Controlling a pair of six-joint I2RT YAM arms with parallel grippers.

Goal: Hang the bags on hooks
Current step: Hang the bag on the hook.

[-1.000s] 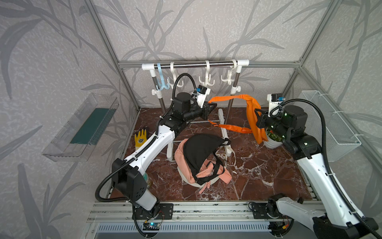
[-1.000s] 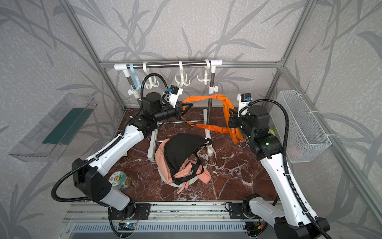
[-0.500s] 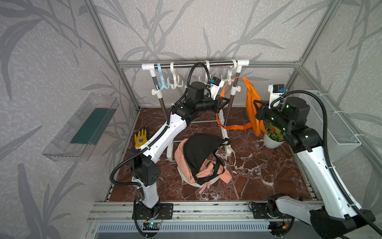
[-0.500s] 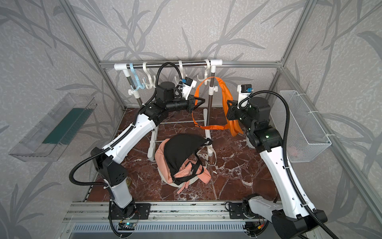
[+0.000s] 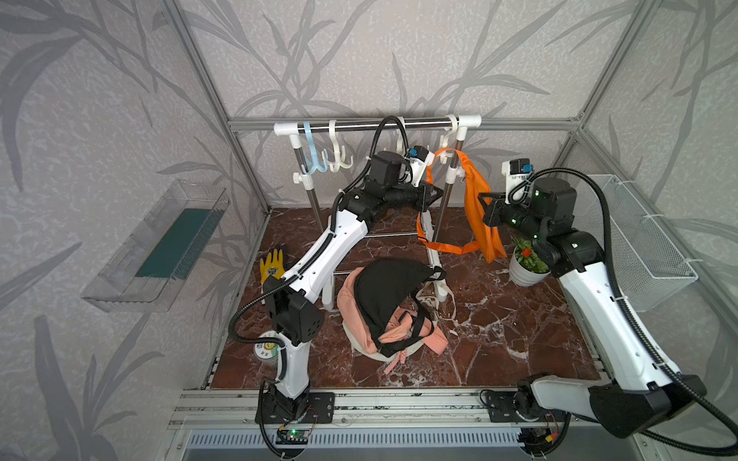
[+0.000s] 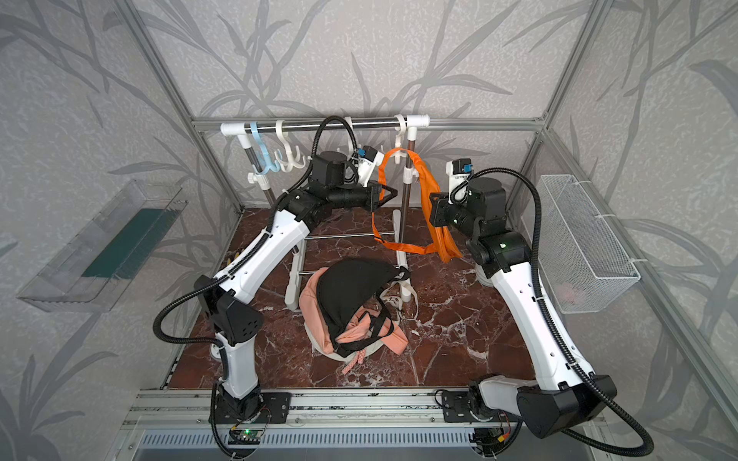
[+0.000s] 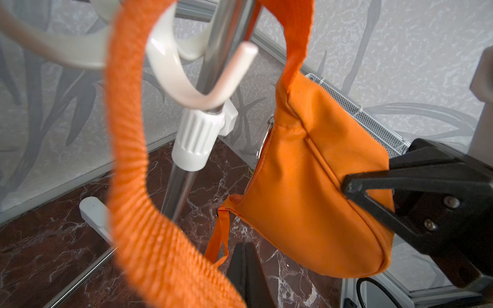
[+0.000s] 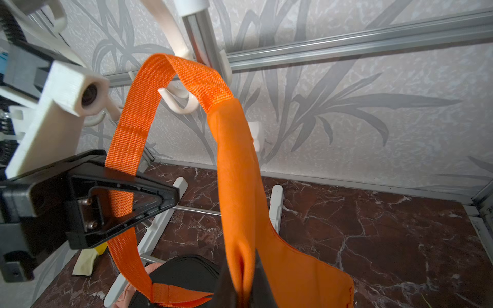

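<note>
Though flat, ribbed orange bag strap (image 8: 138,117) near smooth curved hook (image 7: 170,77).

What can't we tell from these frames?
- Whether strap rests on hook: tiny in both top views, blurred in left wrist view, strap overlaps it in right wrist view.
- Where left gripper pinches strap: cut off at left wrist view's edge.
- Wire basket contents: too small in both top views.

Close to the left wrist camera, the orange strap (image 7: 128,160) blurs.
</note>
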